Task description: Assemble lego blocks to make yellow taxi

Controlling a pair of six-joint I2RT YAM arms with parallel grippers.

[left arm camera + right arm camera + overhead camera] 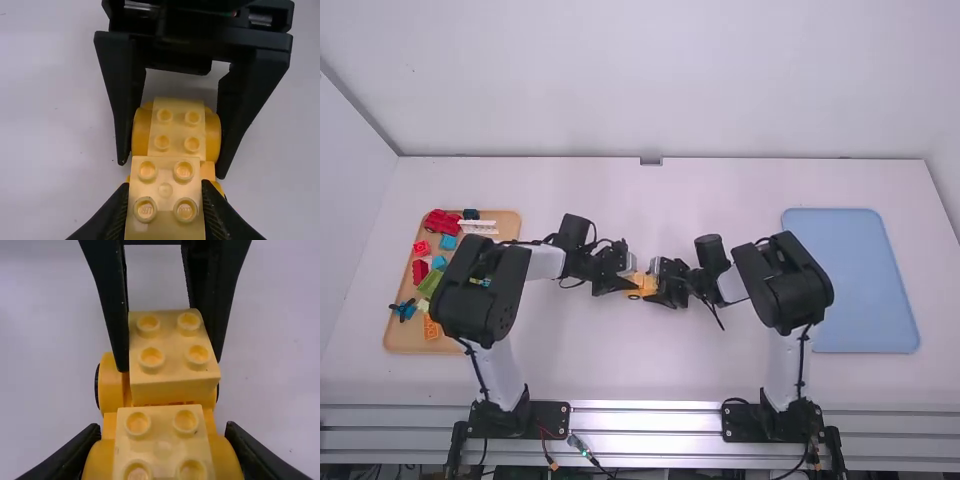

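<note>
Left end effector [626, 274] and right end effector [656, 283] are both clamped onto the same little yellow taxi build [641, 284], out around the middle of the white tabletop [670, 365]. So, from the left: there's a tan tray [404, 340] with a bunch of loose pieces on it, like a chunky red piece [442, 222], a white piece [478, 226] just beside it, a green block [430, 283], an orange block [431, 326] and a blue piece [403, 311] by the tray's left edge. Left arm reaches in next, its two fingers pinching the sides of a pale yellow block [165, 190] with four studs up top. That one sits at the build's left end. Just to the right is another pale yellow block [177, 130], set across a rounded orange-yellow section [95, 460], and the right arm's fingers have that section squeezed from both sides. Dark wheels [97, 385] poke out low down. Over on the far right is a blue tray [865, 285], partly behind the right arm.
</note>
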